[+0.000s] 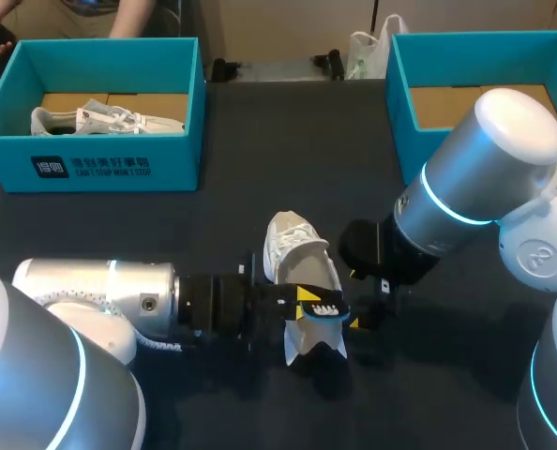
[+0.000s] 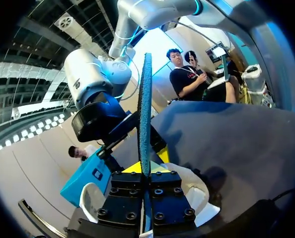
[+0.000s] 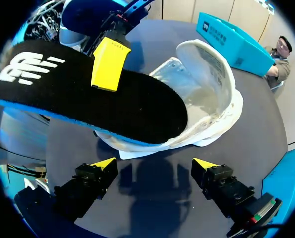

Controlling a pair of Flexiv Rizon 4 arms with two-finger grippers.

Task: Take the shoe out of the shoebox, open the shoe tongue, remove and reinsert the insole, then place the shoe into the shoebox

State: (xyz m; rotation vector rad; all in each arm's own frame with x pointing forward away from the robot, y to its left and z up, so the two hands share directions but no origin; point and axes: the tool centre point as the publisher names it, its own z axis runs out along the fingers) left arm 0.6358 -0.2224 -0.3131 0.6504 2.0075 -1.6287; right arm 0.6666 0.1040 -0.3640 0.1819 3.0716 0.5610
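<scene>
A white shoe (image 1: 300,255) lies on the dark table, a little ahead of the middle. My left gripper (image 1: 318,305) is shut on the shoe's insole (image 1: 322,313), pinching it edge-on just over the shoe's opening. In the left wrist view the insole (image 2: 145,109) stands as a thin blue strip rising from between the fingers of the left gripper (image 2: 146,172), with the shoe (image 2: 194,186) below. My right gripper (image 3: 154,166) is open and hovers beside the shoe (image 3: 209,84), facing the insole's black top (image 3: 88,104). Nothing is between its fingers.
A teal shoebox (image 1: 119,164) at the back left holds another white shoe (image 1: 105,119). A second teal box (image 1: 405,112) at the back right shows only its cardboard floor. My right arm (image 1: 475,187) comes down in front of that box.
</scene>
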